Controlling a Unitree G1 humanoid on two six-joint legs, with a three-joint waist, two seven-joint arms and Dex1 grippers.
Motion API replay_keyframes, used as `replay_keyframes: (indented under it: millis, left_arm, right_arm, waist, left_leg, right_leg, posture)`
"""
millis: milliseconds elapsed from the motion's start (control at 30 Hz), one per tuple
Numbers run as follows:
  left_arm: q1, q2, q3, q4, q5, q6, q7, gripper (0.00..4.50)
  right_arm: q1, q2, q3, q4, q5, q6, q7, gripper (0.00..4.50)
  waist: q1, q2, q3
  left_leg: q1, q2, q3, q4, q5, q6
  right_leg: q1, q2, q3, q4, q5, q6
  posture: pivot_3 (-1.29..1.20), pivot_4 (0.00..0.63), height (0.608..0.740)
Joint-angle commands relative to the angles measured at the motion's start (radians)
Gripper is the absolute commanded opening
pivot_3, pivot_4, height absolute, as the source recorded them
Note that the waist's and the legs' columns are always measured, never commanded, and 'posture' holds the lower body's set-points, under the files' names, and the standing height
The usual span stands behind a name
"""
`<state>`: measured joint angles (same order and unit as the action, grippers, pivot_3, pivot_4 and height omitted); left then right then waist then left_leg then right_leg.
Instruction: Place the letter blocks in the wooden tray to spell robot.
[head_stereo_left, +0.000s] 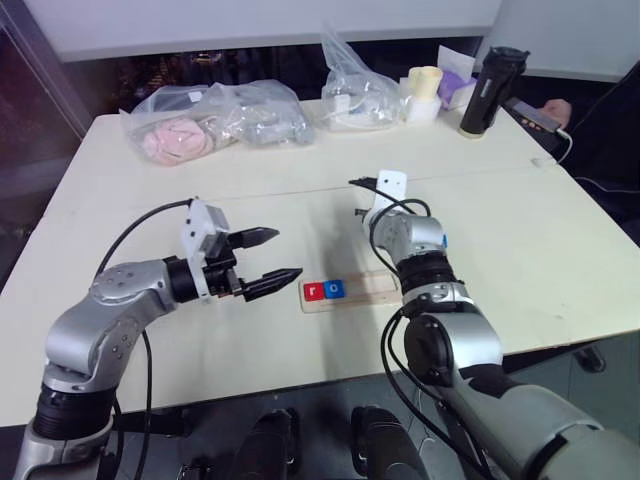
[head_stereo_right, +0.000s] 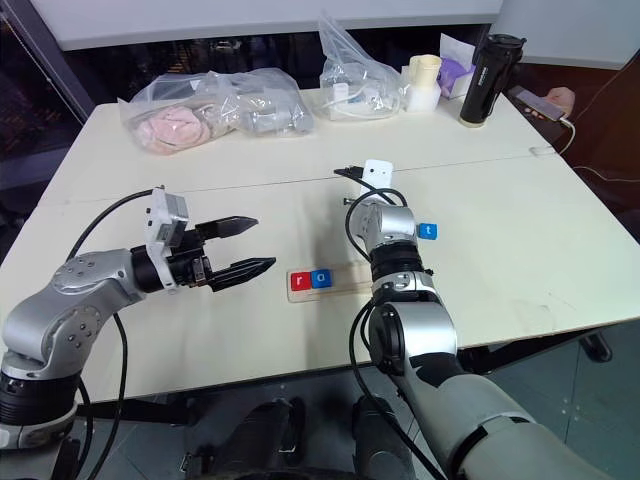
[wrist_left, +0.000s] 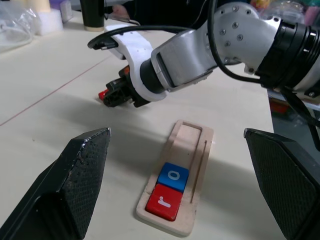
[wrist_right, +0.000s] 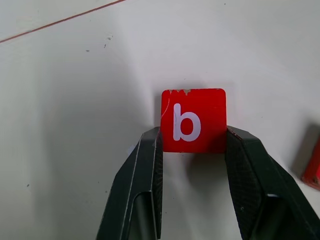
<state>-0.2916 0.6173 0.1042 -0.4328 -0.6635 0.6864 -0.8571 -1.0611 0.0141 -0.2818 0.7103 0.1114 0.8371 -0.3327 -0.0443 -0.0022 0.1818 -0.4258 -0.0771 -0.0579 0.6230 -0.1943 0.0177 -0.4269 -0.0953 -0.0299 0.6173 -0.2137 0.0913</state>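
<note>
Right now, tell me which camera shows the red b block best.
The right wrist view: the b block sits square-on, letter readable, the right claw shut on its sides. The left wrist view shows a red sliver under that claw; in the eye views the arm hides it.

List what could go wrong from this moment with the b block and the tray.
1. The right gripper pinches the red b block only along its near edge; it might slip or tilt when lifted.
2. Another red block lies close beside the right gripper; a sideways move could knock it.
3. In the wooden tray the r and o sit at one end; a tilted b may catch the rim or shove the o.
</note>
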Motion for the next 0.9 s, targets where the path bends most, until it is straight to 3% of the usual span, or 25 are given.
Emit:
replay_keyframes:
  millis: [33, 233, 433, 567, 667, 900]
  left_arm:
    - [-0.011, 0.009, -0.007, -0.014, -0.019, -0.019, -0.026, 4.5]
    - [0.026, 0.047, -0.052, -0.016, -0.012, -0.043, -0.128, 4.5]
    - [0.024, 0.087, -0.063, 0.012, -0.005, -0.068, -0.199, 4.5]
    - [0.022, 0.087, -0.074, 0.029, 0.003, -0.087, -0.21, 4.5]
    - [0.021, 0.084, -0.079, 0.033, 0.001, -0.089, -0.207, 4.5]
    - [0.033, 0.084, -0.077, 0.018, 0.001, -0.082, -0.19, 4.5]
  right_arm:
    - [0.047, -0.052, 0.052, -0.249, 0.026, 0.196, 0.082, 1.12]
    - [0.244, -0.267, 0.059, -0.866, 0.157, 0.718, 0.267, 1.12]
    - [0.519, -0.465, 0.019, -1.2, 0.309, 0.777, 0.326, 1.12]
    - [0.671, -0.46, -0.026, -1.318, 0.406, 0.777, 0.277, 1.12]
    - [0.749, -0.371, -0.078, -1.342, 0.431, 0.777, 0.19, 1.12]
    - [0.79, -0.325, -0.093, -1.328, 0.505, 0.777, 0.093, 1.12]
  waist:
    - [0.004, 0.0, 0.0]
    - [0.029, 0.002, 0.001]
    - [0.034, 0.002, 0.001]
    - [0.026, 0.002, 0.002]
    - [0.032, 0.002, 0.001]
    - [0.034, 0.002, 0.002]
  left_leg:
    - [0.0, 0.0, 0.0, 0.0, 0.0, 0.0]
    - [-0.002, -0.001, 0.001, -0.003, 0.0, 0.0]
    - [-0.002, 0.001, 0.001, -0.005, 0.0, 0.0]
    - [-0.002, 0.002, 0.001, -0.005, 0.0, 0.0]
    - [-0.002, 0.003, 0.001, -0.006, 0.0, 0.0]
    - [-0.002, 0.003, 0.001, -0.006, -0.001, -0.001]
  right_leg:
    - [0.0, 0.0, 0.0, 0.0, 0.0, 0.0]
    - [-0.002, -0.001, 0.0, -0.003, 0.0, 0.0]
    - [-0.001, -0.004, -0.001, -0.005, -0.005, -0.004]
    - [-0.002, -0.004, 0.0, -0.005, -0.007, -0.001]
    - [-0.002, -0.004, 0.0, -0.005, -0.007, -0.001]
    - [-0.001, -0.004, -0.001, -0.007, -0.007, -0.001]
  posture:
    - [0.0, 0.15, 0.738]
    - [0.0, 0.15, 0.738]
    - [0.0, 0.15, 0.738]
    - [0.0, 0.15, 0.738]
    - [0.0, 0.15, 0.738]
    - [0.0, 0.15, 0.738]
